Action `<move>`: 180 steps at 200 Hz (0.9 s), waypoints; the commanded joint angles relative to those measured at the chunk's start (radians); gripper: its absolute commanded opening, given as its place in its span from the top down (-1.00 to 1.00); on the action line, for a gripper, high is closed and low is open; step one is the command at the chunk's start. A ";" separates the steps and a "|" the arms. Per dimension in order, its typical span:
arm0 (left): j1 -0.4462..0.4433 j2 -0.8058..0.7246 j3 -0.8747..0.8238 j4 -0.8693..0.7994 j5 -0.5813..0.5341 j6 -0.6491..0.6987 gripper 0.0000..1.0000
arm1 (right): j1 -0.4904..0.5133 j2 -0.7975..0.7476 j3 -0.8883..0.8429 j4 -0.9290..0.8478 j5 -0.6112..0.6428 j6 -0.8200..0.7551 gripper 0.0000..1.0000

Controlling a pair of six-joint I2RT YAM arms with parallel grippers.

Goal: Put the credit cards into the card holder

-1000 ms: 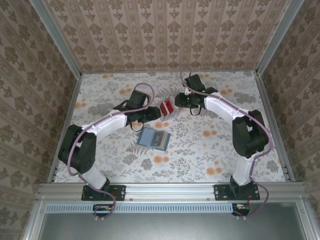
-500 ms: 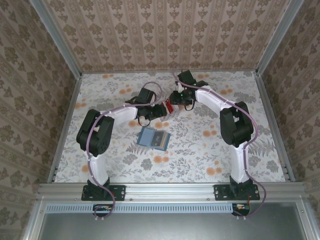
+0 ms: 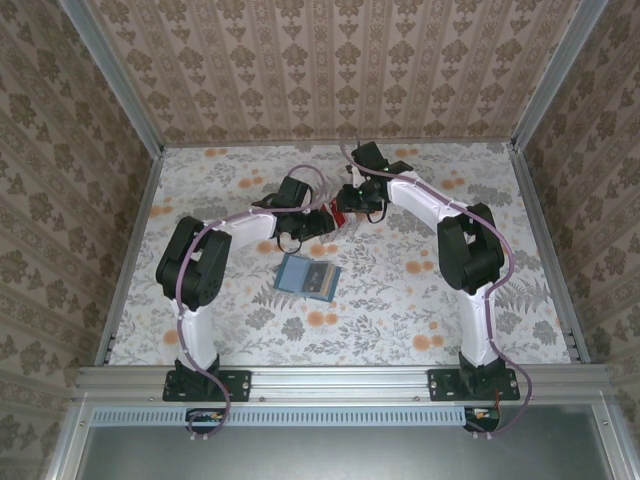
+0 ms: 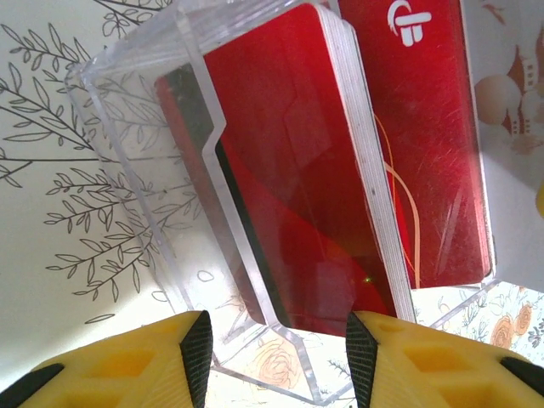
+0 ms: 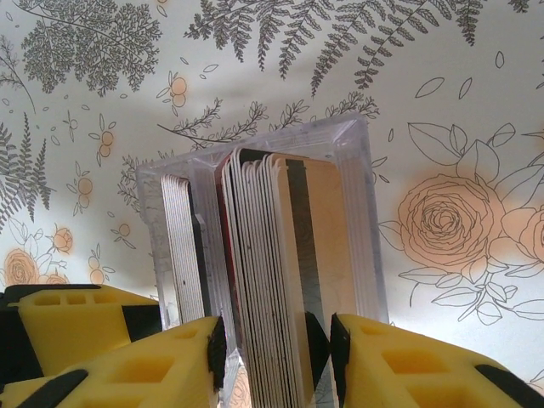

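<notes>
The credit cards are red and stand in stacks in a clear stand at the table's middle back. In the left wrist view one stack leans in the clear stand, and a card with a white logo stands behind it. My left gripper reaches, open, to the stand's near base from the left. My right gripper comes from above, with its pads on either side of the thicker stack's edges. The card holder, a teal wallet, lies flat in front of both grippers, untouched.
A thinner stack fills the stand's other slot, next to my left gripper's yellow finger. Metal rails edge the floral table, and patterned walls close the back and sides. There is free cloth to the front and right of the wallet.
The left arm's elbow has swung upright while its gripper moved right and down at the stand. The right gripper has moved left and down onto the cards.
</notes>
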 commanded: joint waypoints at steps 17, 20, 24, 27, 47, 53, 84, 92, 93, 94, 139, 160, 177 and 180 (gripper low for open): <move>0.003 0.025 0.037 0.014 0.027 -0.017 0.03 | 0.005 -0.034 0.025 -0.031 -0.026 -0.012 0.22; 0.003 0.026 0.037 0.014 0.025 -0.017 0.03 | 0.004 -0.036 0.025 -0.030 -0.025 -0.012 0.22; 0.003 0.025 0.037 0.014 0.025 -0.018 0.03 | 0.004 -0.038 0.025 -0.028 -0.026 -0.010 0.22; 0.003 0.024 0.037 0.014 0.024 -0.016 0.03 | 0.004 -0.039 0.025 -0.029 -0.027 -0.011 0.23; 0.003 0.023 0.035 0.012 0.025 -0.015 0.03 | 0.004 -0.047 0.023 -0.028 -0.026 -0.009 0.23; 0.003 0.023 0.035 0.013 0.024 -0.016 0.03 | 0.003 -0.047 0.023 -0.028 -0.030 -0.010 0.22; 0.002 0.021 0.033 0.012 0.023 -0.017 0.03 | 0.003 -0.054 0.019 -0.024 -0.037 -0.006 0.25; 0.001 0.021 0.031 0.012 0.023 -0.017 0.03 | 0.003 -0.057 0.018 -0.022 -0.037 -0.005 0.25; 0.001 0.020 0.031 0.012 0.023 -0.017 0.03 | 0.003 -0.058 0.017 -0.022 -0.037 -0.006 0.26; 0.001 0.020 0.031 0.012 0.023 -0.016 0.03 | 0.003 -0.058 0.016 -0.022 -0.037 -0.006 0.26; 0.000 0.019 0.029 0.013 0.021 -0.017 0.03 | 0.002 -0.072 0.012 -0.020 -0.039 -0.003 0.26; -0.001 0.020 0.030 0.013 0.022 -0.017 0.03 | 0.002 -0.076 0.011 -0.019 -0.042 0.001 0.26; -0.001 0.019 0.030 0.013 0.021 -0.016 0.03 | 0.002 -0.075 0.011 -0.018 -0.042 0.000 0.26; -0.002 0.019 0.030 0.014 0.021 -0.016 0.03 | 0.003 -0.073 0.012 -0.018 -0.042 0.000 0.26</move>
